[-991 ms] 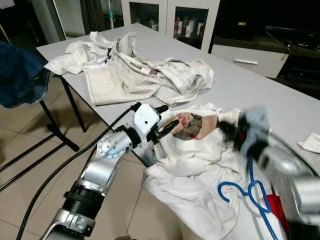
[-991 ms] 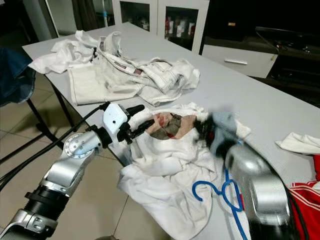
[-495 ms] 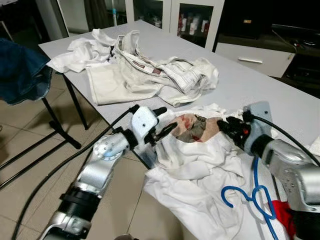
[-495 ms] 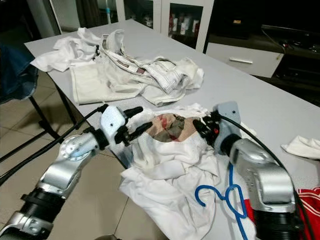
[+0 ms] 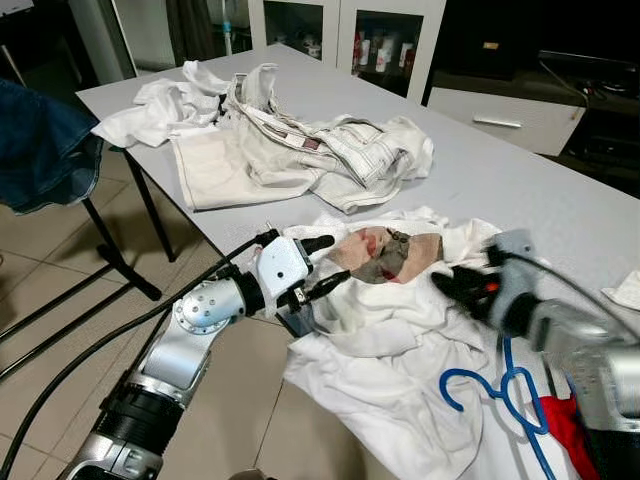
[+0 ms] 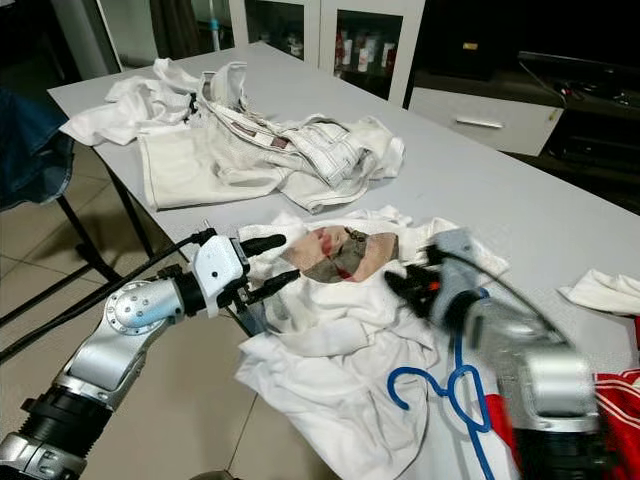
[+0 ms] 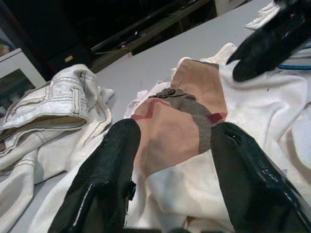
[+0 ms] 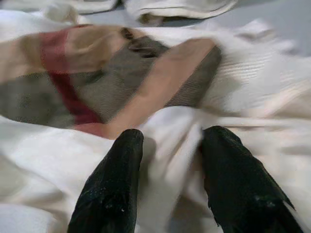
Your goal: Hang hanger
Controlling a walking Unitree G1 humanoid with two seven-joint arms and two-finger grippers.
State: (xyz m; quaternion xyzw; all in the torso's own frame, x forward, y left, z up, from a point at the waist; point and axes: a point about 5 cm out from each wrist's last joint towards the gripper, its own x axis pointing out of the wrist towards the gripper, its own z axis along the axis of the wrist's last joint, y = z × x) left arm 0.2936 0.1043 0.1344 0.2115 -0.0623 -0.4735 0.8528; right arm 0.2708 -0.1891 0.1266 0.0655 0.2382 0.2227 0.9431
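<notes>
White shirt lies between my left gripper at nine o'clock and right gripper at three, both spread apart.

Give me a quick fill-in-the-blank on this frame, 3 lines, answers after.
1. The hanger lying on the white shirt is ____ in colour.
2. Both the left gripper and right gripper have their fingers ____.
3. The shirt's checked collar lining lies ____ the two grippers.

Answers: blue; open; between
</notes>
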